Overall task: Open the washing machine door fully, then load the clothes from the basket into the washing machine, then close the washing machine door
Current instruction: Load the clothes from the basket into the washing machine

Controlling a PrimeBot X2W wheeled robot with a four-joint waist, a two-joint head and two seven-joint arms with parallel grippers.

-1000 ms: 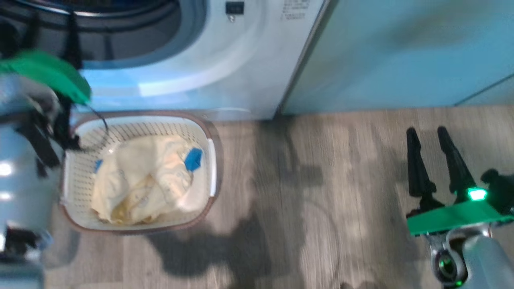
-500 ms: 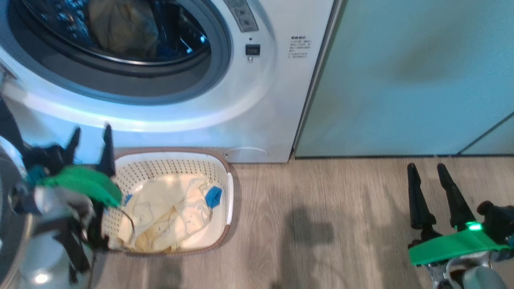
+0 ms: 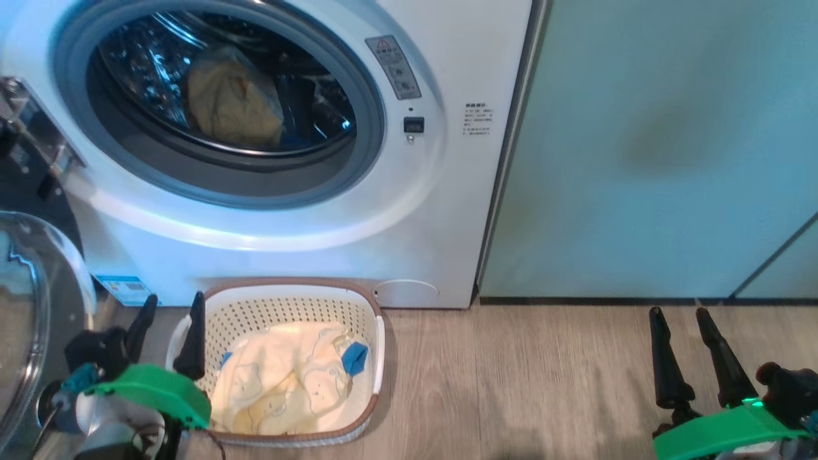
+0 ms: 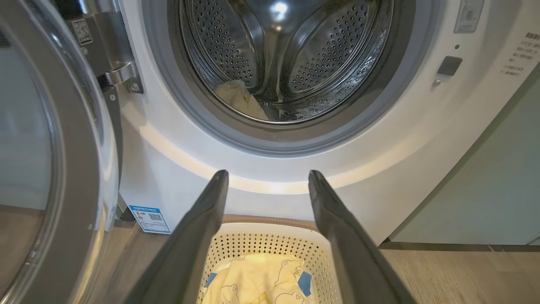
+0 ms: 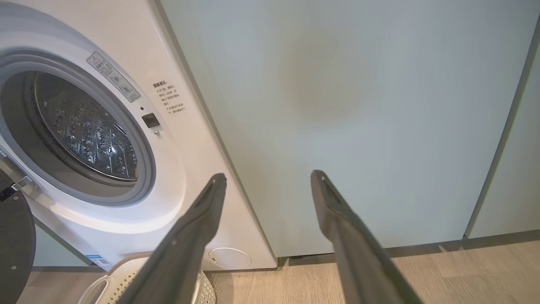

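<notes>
Since the earlier head frames the camera has tipped upward, bringing the whole drum opening into the picture. The left gripper (image 3: 174, 305) is now at the lower left of the frame, one finger crossing the basket's left rim.

A large white front-loading washing machine (image 3: 441, 211) fills the upper left. Its steel drum (image 4: 329, 59) already holds one pale yellow garment (image 3: 233, 105). The round glossy black door with its bulging glass window (image 3: 29, 300) stands swung open at the left edge. Pale green cabinets (image 3: 639, 160) take the right half, above the grey wood-look floor (image 3: 511, 383). At bottom centre-left, just in front of the machine, sits the small cream perforated plastic basket with a brown rim (image 3: 287, 306). It holds the remaining clothes (image 3: 287, 383), pale yellow bear-print fabric with a small blue piece.

Both grippers are spread wide and empty. The right gripper (image 3: 679, 316) hangs at the lower right, well apart from the basket.

The step in hand looks like the next pick. The left gripper should centre over the bundle, sink in and pinch a thick fold that includes the blue piece. It should then lift clear of the rim and carry the load deep past the grey lip, keeping off the open door.
</notes>
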